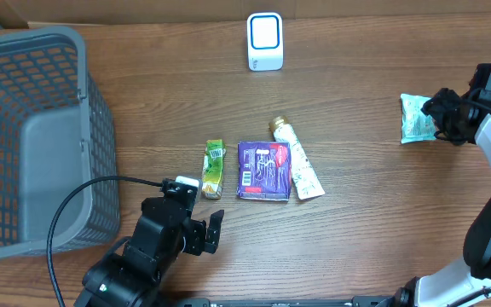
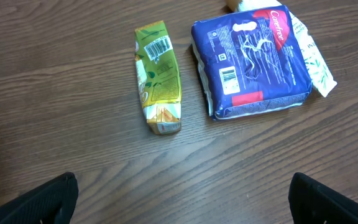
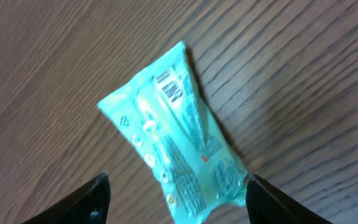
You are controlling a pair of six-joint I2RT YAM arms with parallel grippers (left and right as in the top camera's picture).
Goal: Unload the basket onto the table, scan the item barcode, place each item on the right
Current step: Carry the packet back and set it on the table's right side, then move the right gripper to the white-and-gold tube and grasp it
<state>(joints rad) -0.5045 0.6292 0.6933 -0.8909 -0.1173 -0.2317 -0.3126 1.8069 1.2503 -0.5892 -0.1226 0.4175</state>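
A shop-checkout setup on a wooden table: a grey plastic shopping basket at its left edge, a white barcode scanner by the far edge, and packaged goods mid-table, including a Carefree pad pack.

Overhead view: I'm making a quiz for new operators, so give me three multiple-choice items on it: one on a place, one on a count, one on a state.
1. Where is the white scanner?
A) top middle of the table
B) bottom right corner
C) left edge

2. How many goods lie in the middle group?
A) two
B) three
C) five

3. How is the right gripper?
A) shut, lifting a packet
B) open, with the teal packet on the table between its fingers
C) shut on nothing

Answers:
1 A: it stands top centre, apart from the goods.
2 B: green packet, purple pack, white tube.
3 B: the right wrist view shows the fingers spread and the packet lying flat.
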